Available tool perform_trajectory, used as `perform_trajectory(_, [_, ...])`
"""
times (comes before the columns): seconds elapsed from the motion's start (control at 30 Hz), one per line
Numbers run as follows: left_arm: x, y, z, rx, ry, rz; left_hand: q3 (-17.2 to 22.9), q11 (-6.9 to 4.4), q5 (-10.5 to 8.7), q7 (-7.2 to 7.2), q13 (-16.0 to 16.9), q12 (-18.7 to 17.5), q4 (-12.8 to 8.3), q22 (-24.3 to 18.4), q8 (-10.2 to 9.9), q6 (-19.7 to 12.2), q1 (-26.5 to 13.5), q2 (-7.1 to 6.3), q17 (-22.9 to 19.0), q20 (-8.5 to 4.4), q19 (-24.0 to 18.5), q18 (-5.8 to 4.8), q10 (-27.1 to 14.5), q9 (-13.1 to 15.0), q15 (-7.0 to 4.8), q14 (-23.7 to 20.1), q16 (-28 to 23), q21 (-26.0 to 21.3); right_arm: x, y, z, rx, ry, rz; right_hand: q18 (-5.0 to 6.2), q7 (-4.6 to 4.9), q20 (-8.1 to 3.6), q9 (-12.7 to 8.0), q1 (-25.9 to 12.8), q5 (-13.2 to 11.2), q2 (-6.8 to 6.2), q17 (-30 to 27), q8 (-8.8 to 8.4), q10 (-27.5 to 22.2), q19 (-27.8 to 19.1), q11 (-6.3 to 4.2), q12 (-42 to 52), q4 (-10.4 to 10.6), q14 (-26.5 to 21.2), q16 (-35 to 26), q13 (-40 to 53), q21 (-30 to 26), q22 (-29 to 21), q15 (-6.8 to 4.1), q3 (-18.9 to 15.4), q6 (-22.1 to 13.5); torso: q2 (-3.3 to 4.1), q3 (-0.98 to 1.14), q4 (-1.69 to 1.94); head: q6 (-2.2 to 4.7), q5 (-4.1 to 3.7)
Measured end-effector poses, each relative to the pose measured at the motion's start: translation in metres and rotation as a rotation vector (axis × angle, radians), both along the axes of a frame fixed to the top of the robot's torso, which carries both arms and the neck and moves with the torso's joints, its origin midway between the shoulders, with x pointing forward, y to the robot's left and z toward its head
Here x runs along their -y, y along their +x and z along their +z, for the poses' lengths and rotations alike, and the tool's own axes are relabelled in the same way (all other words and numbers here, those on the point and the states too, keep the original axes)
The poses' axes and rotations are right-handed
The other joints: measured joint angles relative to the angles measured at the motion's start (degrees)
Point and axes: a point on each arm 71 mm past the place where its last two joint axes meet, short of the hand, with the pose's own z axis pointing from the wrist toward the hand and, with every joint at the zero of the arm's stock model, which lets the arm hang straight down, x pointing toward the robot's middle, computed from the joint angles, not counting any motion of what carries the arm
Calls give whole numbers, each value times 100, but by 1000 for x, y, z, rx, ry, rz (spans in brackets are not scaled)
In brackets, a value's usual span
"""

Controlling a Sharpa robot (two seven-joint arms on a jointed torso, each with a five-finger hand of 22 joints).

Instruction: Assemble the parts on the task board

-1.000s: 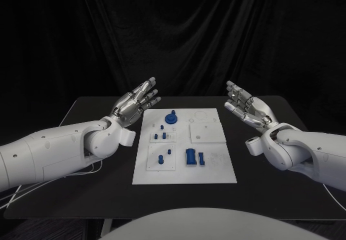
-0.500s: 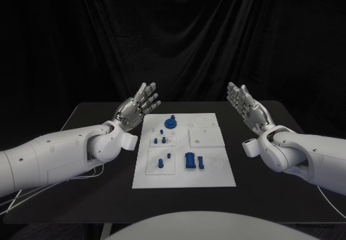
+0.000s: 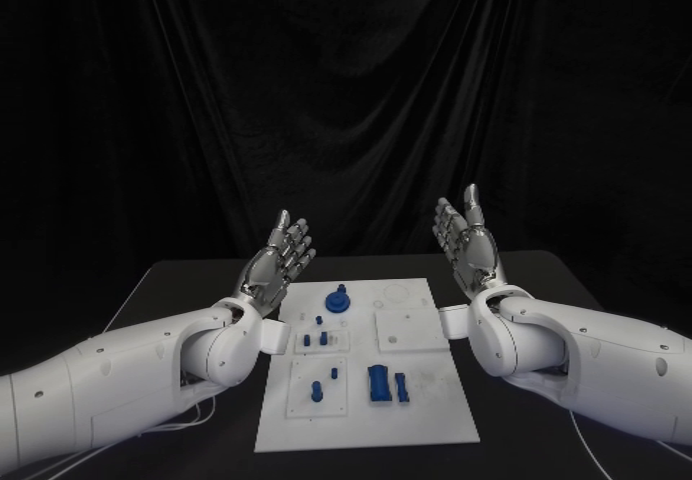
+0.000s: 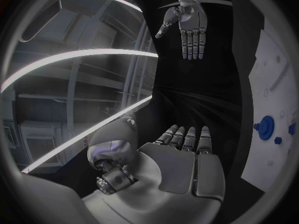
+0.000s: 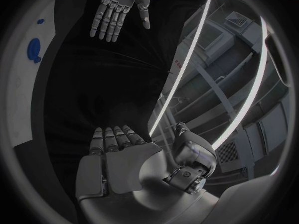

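Note:
The white task board [image 3: 433, 420] lies in the middle of the black table, with small blue parts on it: a round knobbed piece [image 3: 338, 300] near its far end, short pegs [image 3: 320, 338] in the middle and a larger block [image 3: 379, 383] near the front. My left hand [image 3: 277, 262] is raised at the board's far left corner, fingers straight and apart, holding nothing. My right hand [image 3: 464, 243] is raised at the far right corner, open the same way. The left wrist view shows my left hand [image 4: 181, 162], the right hand [image 4: 187, 27] opposite it and the round blue piece [image 4: 266, 125]. The right wrist view shows my right hand [image 5: 118, 159] and the left hand [image 5: 118, 7].
The black table [image 3: 173, 290] spreads on both sides of the board. A black curtain [image 3: 346, 120] hangs behind it. Thin white cables [image 3: 87, 450] trail by my left arm.
Both hands have tilted upright, fingers pointing up, drawing a little closer to the board's far corners. The whole picture has shifted, so the camera moved. The parts lie as before.

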Motion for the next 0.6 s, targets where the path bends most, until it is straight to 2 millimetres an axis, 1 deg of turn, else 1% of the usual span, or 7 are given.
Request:
perform_trajectory(0.03, [1, 0, 1, -1, 10, 18, 44, 0, -48, -4, -1, 0, -41, 0, 0, -6, -109, -22, 0, -59, 0, -61, 0, 0, -20, 1, 0, 0, 0, 0, 0, -11, 4, -14, 0, 0, 0, 0, 0, 0, 0, 0, 0, 0, 0, 0, 0, 0, 0, 0, 0, 0, 0, 0, 0, 0, 12, 2, -2, 57, -4])
perform_trajectory(0.1, [3, 0, 4, -2, 34, 62, 167, 0, -125, 0, -1, 0, -89, 0, 0, -61, -314, -143, 1, -163, 0, -66, 0, -1, -30, 11, 0, -21, -1, 1, -1, -32, 8, -40, 0, 0, 0, 0, 0, 0, 0, 0, 0, 0, 0, 0, 0, 0, 0, 0, 0, 0, 0, 0, 0, 0, 34, 6, -8, 177, -11])
perform_trajectory(0.13, [4, -1, 6, -3, 44, 82, 226, 0, -162, 1, -1, 1, -111, 0, 0, -62, -427, -206, 1, -206, -1, -149, 0, -2, -30, 11, 0, -22, 0, 1, -1, -40, 8, -49, 0, 0, 0, 0, 0, 0, 0, 0, 0, 0, 0, 0, 0, 0, 0, 0, 0, 0, 0, 0, 0, 0, 42, 8, -9, 215, -13])
perform_trajectory(0.23, [6, -1, 10, -7, 79, 144, 357, 0, -221, 0, -1, 1, -249, 1, 0, -102, -707, -350, 2, -268, 1, -149, 0, -3, -30, 11, 0, -22, 1, 1, -3, -61, 8, -71, 1, 0, 0, 1, 0, 0, 0, 0, 0, 0, 0, 0, 0, 0, 0, 0, 0, 0, 0, 0, 0, 0, 64, 13, -16, 306, -25])
perform_trajectory(0.3, [7, -1, 11, -11, 99, 179, 398, 0, -251, 0, -1, 1, -371, 1, 0, -102, -872, -417, 2, -323, -3, -151, 0, -3, -30, 11, 0, -22, 2, 1, -4, -70, 8, -81, 1, 0, 0, 1, 1, 0, 0, 1, 0, 0, 0, 0, 0, 0, 0, 0, 0, 0, 0, 0, 0, 0, 74, 14, -17, 337, -25])
perform_trajectory(0.37, [6, -2, 13, -16, 121, 218, 426, 0, -266, 0, -1, 1, -459, 1, 0, -102, -1020, -459, 2, -324, -3, -239, 0, -3, -30, 11, 0, -22, 3, 1, -4, -79, 8, -89, 1, 0, 0, 2, 1, 0, 0, 1, 0, 0, 0, 0, 1, 0, 0, 0, 1, 0, 0, 0, 0, 0, 80, 16, -19, 352, -25])
perform_trajectory(0.6, [5, -3, 15, -29, 174, 304, 490, 0, -295, 0, -1, 2, -581, 1, 0, -142, -1447, -539, -1, -365, -4, -239, 0, -3, -29, 11, 0, -22, 4, 1, -5, -93, 8, -104, 1, 0, 0, 3, 1, 0, 0, 1, 0, 0, 0, 0, 1, 0, 0, 0, 1, 0, 0, 0, 0, 0, 88, 18, -20, 360, -25])
